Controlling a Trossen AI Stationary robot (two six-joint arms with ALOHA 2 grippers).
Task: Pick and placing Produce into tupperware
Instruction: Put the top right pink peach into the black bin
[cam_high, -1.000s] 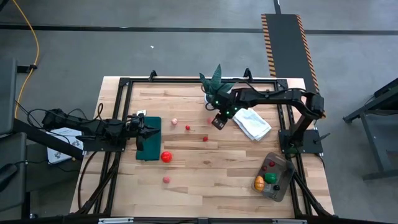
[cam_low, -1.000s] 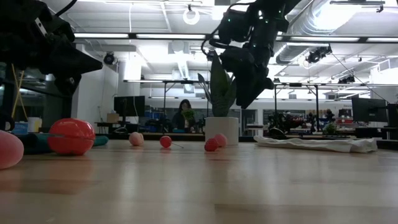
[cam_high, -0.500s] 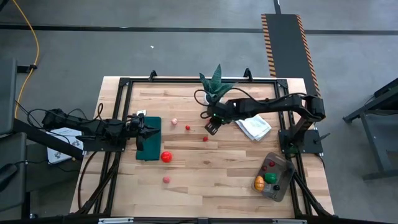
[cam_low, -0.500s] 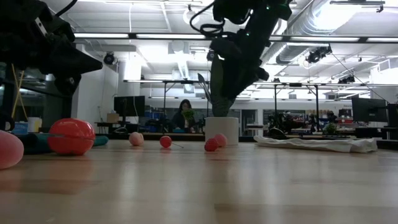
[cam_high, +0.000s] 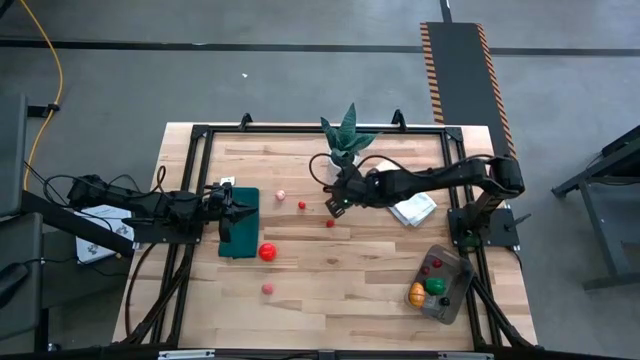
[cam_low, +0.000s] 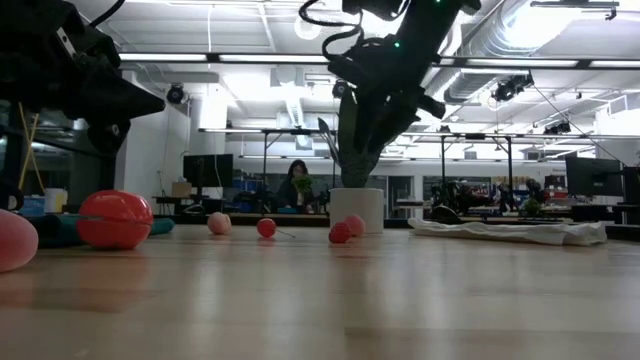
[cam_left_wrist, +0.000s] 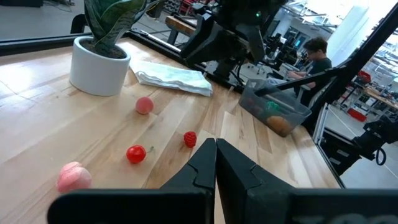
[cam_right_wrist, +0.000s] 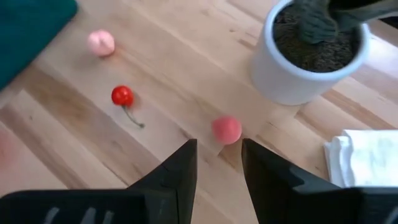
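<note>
Small toy produce lies on the wooden table: a pink ball (cam_right_wrist: 226, 129), a stemmed cherry (cam_right_wrist: 122, 96), a pale pink fruit (cam_right_wrist: 101, 42), a raspberry (cam_high: 329, 222), a big red tomato (cam_high: 267, 252) and another pink fruit (cam_high: 268, 289). My right gripper (cam_right_wrist: 217, 163) hangs open above the table, tilted down, with the pink ball just beyond its fingertips and nothing between them; in the high view my right gripper (cam_high: 333, 207) is mid-table. The tupperware (cam_high: 462, 275) stands at the near right with orange, green and red pieces inside. My left gripper (cam_left_wrist: 216, 152) is shut and empty at the left.
A spiky plant in a white pot (cam_right_wrist: 311, 59) stands just behind the pink ball, with a folded white cloth (cam_high: 412, 208) to its right. A dark green mat (cam_high: 240, 230) lies under my left gripper. Bare wood stretches between the raspberry and the tupperware.
My right gripper has swung toward the table's left edge, away from the white cloth and over toward the pink ball, turning about its wrist as it went. Its fingers have stayed apart. The produce has not moved.
</note>
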